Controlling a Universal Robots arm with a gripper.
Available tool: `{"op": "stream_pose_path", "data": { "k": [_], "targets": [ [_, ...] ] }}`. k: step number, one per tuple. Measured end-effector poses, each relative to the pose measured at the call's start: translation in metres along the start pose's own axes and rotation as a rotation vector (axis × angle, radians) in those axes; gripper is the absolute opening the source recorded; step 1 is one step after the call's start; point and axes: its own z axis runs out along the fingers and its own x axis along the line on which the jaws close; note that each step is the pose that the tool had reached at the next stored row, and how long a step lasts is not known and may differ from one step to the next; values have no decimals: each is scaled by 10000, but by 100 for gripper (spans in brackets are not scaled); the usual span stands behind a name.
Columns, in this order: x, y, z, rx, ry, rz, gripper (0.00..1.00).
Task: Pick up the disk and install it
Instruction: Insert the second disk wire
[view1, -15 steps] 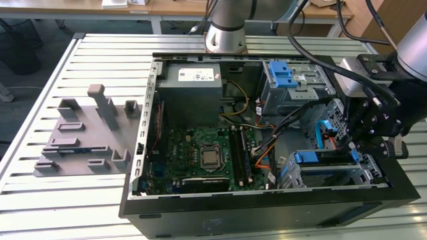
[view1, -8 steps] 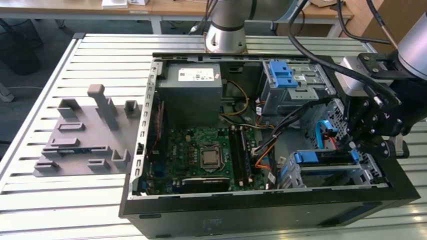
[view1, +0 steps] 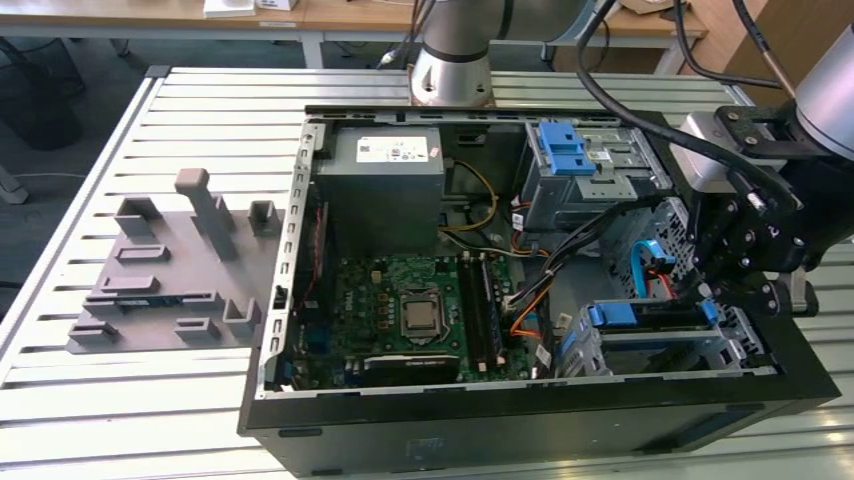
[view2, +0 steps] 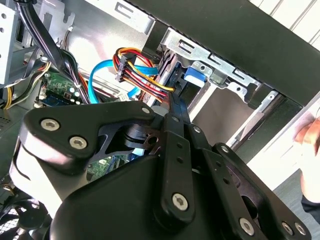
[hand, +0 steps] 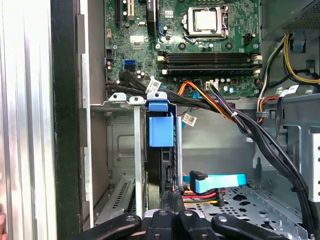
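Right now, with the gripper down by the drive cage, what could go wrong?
1. Cable snag: the gripper sits close against the red-yellow power leads and the blue data cable; a move could drag them.
2. The disk stands in its slot, seating unclear; it could jam if pushed askew.
3. What looks like a person's hand is beside the case, near the arm.

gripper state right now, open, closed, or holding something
The black gripper: fingers closed together with nothing between them, tips beside the blue-framed black disk seated in the grey metal drive bay.
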Motion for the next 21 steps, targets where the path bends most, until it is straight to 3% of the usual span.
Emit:
{"op": "stream_pose_path", "data": {
  "k": [6, 15, 21],
  "targets": [
    [-1, 0, -59, 0, 0, 0, 11],
    [20, 8, -61, 1, 2, 0, 11],
    [50, 112, -61, 0, 0, -1, 11]
  ]
}}
